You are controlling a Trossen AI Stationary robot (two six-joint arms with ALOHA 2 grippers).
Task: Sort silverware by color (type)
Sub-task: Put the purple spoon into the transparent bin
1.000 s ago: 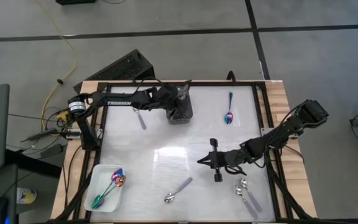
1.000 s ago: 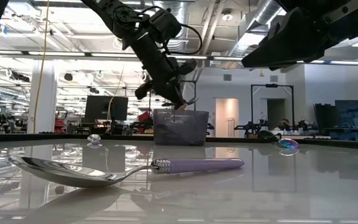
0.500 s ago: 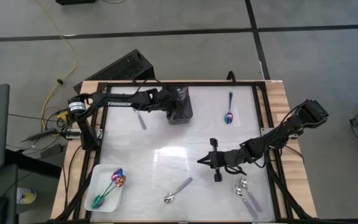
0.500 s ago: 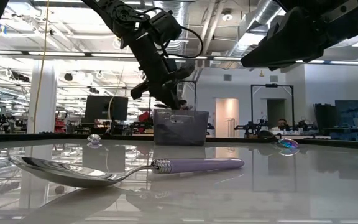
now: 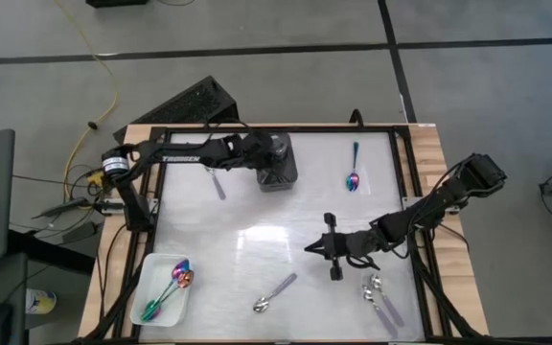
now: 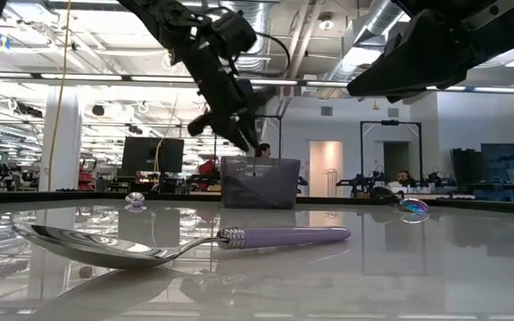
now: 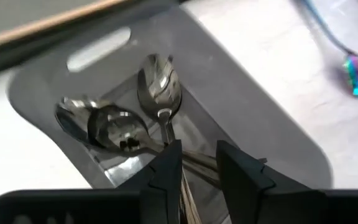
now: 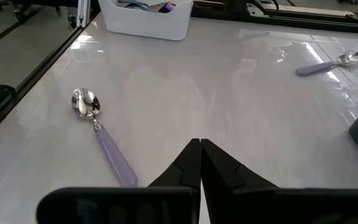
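Spoons lie scattered over the white worktop (image 5: 257,220) when seen from above. The left claw (image 5: 274,153) hangs over the small black bin (image 5: 278,172) at the far side, with a lilac-handled spoon (image 5: 217,182) just beside that arm. A rainbow spoon (image 5: 353,177) lies alone toward the far right. The right claw (image 5: 329,251) hovers over bare worktop near the middle, clear of everything. Near the front edge sit another lilac-handled spoon (image 5: 274,293) and, to the right, a pair of spoons (image 5: 379,299) close together. The white tray (image 5: 153,305) in the front left corner holds several rainbow spoons (image 5: 172,286).

From table height, the nearest spoon (image 6: 177,242) stretches across the foreground — silver bowl, lilac handle. Behind it stands the bin (image 6: 259,183), and the left claw (image 6: 235,134) hangs just above its rim. A bit of rainbow colour (image 6: 413,207) shows far off on the right.

The left wrist camera looks down into the bin (image 7: 241,118), where three or so silver spoons (image 7: 159,93) rest with bowls up. The left claw (image 7: 199,168) has its fingers (image 7: 169,165) a little apart, nothing between them that I can make out. The rainbow spoon (image 7: 353,65) lies beyond the bin.

The right wrist camera shows the right claw (image 8: 200,158) pressed together and empty — a lilac-handled spoon (image 8: 101,134) to one side, another (image 8: 328,62) farther off, the tray (image 8: 148,17) beyond.
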